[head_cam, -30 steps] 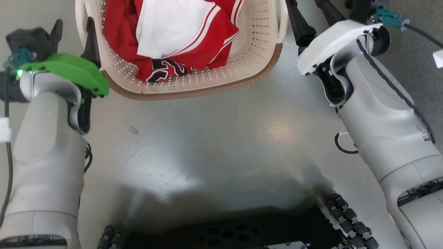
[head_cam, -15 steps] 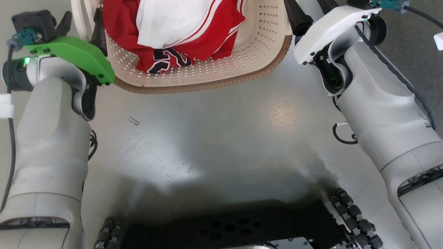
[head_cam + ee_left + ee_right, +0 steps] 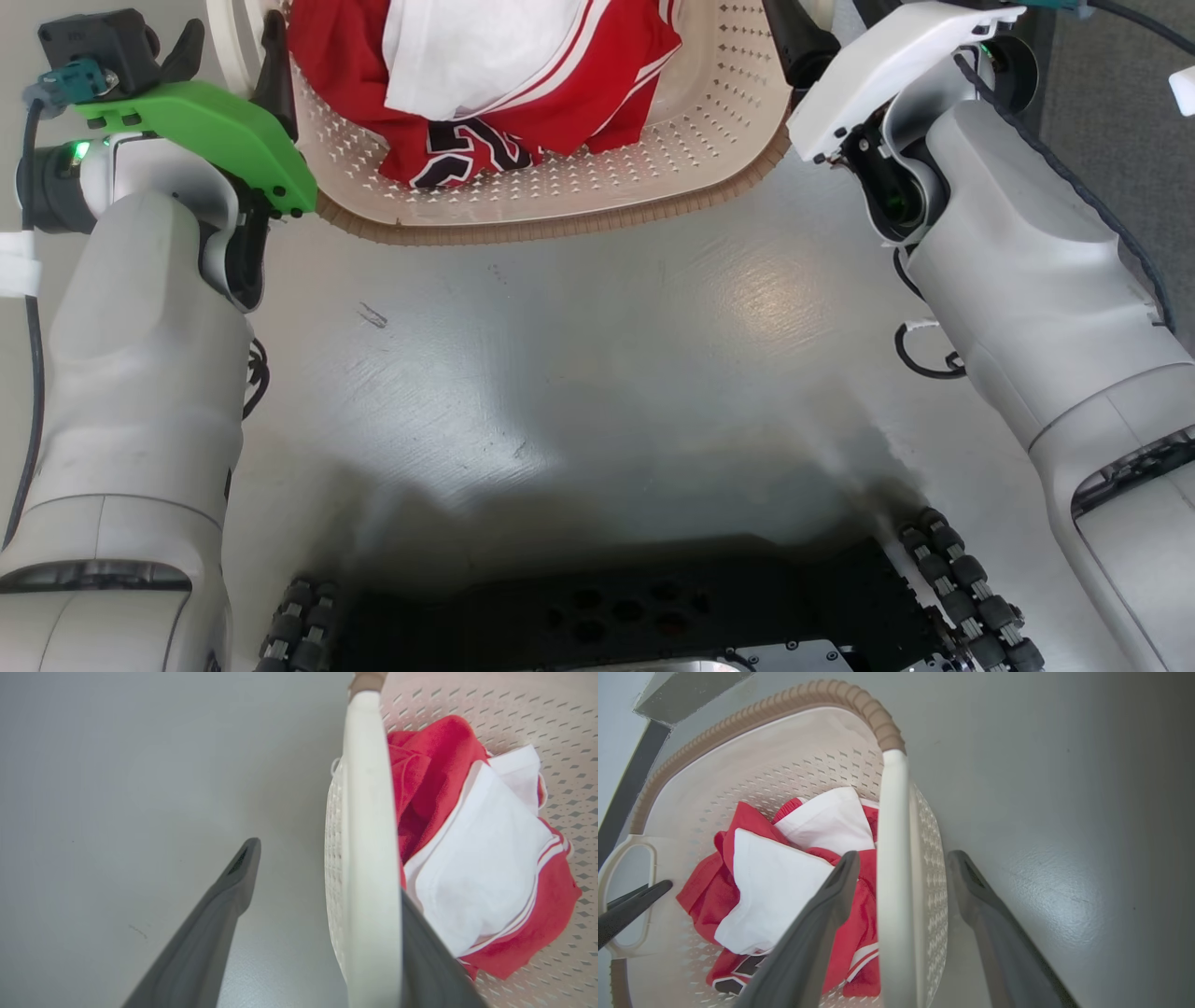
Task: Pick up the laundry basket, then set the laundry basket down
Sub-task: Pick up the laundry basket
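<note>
Cream perforated plastic laundry basket [image 3: 597,196], top centre: my left gripper [image 3: 233,33] and right gripper [image 3: 903,856], both spread, straddle its handles [image 3: 369,812].

No legible txt; jersey print [image 3: 464,155] unclear.

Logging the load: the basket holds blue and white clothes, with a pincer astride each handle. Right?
No: the clothes in the basket are red and white, as the right wrist view shows. The left pincer and right pincer do straddle its handles.
</note>
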Robot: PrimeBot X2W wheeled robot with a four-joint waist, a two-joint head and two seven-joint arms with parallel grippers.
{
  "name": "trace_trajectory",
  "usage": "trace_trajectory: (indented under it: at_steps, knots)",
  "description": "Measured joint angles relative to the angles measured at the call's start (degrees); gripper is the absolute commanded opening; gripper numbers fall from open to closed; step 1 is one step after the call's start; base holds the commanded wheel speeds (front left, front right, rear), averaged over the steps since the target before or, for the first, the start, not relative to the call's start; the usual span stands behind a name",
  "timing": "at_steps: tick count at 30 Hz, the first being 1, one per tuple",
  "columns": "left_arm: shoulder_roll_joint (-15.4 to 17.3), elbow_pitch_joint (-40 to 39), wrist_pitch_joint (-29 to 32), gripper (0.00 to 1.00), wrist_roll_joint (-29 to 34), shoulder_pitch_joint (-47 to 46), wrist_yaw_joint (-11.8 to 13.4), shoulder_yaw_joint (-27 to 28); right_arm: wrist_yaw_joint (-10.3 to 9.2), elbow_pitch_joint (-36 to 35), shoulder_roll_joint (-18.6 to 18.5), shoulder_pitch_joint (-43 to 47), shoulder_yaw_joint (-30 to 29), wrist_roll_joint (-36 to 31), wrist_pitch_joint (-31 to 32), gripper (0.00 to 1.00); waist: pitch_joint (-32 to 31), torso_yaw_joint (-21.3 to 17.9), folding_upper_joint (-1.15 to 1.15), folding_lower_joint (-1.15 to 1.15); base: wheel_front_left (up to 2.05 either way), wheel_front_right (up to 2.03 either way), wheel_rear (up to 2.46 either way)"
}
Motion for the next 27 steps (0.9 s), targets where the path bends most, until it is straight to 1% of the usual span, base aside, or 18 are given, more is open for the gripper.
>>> trace_trajectory:
  at_steps: [1,3,4,5,6,7,8,9,17,27]
  knots:
    - [-0.1,0.3,-0.1,1.0,0.0,-0.2,0.0,-0.1,0.0,0.1,0.0,-0.2,0.2,0.4,0.0,1.0,0.0,0.1,0.0,0.0,0.0,0.0,0.0]
    - [-0.2,0.8,-0.2,0.8,0.0,-0.5,0.0,-0.1,0.0,0.4,0.0,-0.4,0.7,1.2,0.0,1.0,0.1,0.2,0.0,0.0,0.0,0.0,0.0]
    - [-0.3,1.0,-0.3,0.45,0.0,-0.6,0.0,-0.2,0.0,0.5,0.0,-0.4,0.9,1.5,0.0,1.0,0.1,0.2,0.0,0.0,0.0,0.0,0.0]
    - [-0.3,1.4,-0.5,0.33,0.0,-0.8,-0.1,-0.2,0.0,0.7,0.0,-0.4,1.2,1.7,0.0,0.69,0.1,0.3,0.0,0.0,0.0,0.0,0.0]
    - [-0.4,1.7,-0.6,0.0,0.0,-0.9,-0.1,-0.3,0.0,0.8,0.0,-0.5,1.5,1.9,0.0,0.45,0.1,0.3,0.0,0.0,0.0,0.0,0.0]
    - [-0.5,2.0,-0.7,0.0,0.0,-1.1,-0.1,-0.3,0.0,0.9,0.0,-0.6,1.7,2.2,0.0,0.29,0.1,0.3,0.0,0.0,0.0,0.0,0.0]
    - [-0.6,2.2,-0.7,0.0,0.0,-1.3,-0.4,-0.5,0.0,1.0,0.0,-0.6,1.8,2.5,0.0,0.07,0.1,0.4,0.0,0.0,0.0,0.0,0.0]
    - [-0.8,2.3,-0.7,0.0,0.0,-1.4,-0.6,-0.6,0.0,1.1,0.0,-0.7,2.0,2.8,0.0,0.0,0.1,0.4,0.0,0.0,0.0,0.0,0.0]
    - [-1.2,4.7,-1.7,0.0,-0.5,-1.9,-0.6,-1.2,0.08,1.7,0.3,-1.0,4.6,5.2,-0.3,0.0,-0.7,0.4,0.0,0.0,0.0,0.0,0.0]
    - [-1.3,7.7,-2.5,0.0,-1.0,-1.9,-1.0,-1.8,0.08,3.4,0.5,-0.6,6.5,7.0,-0.5,0.0,-3.8,0.3,0.0,0.0,0.0,0.0,0.0]
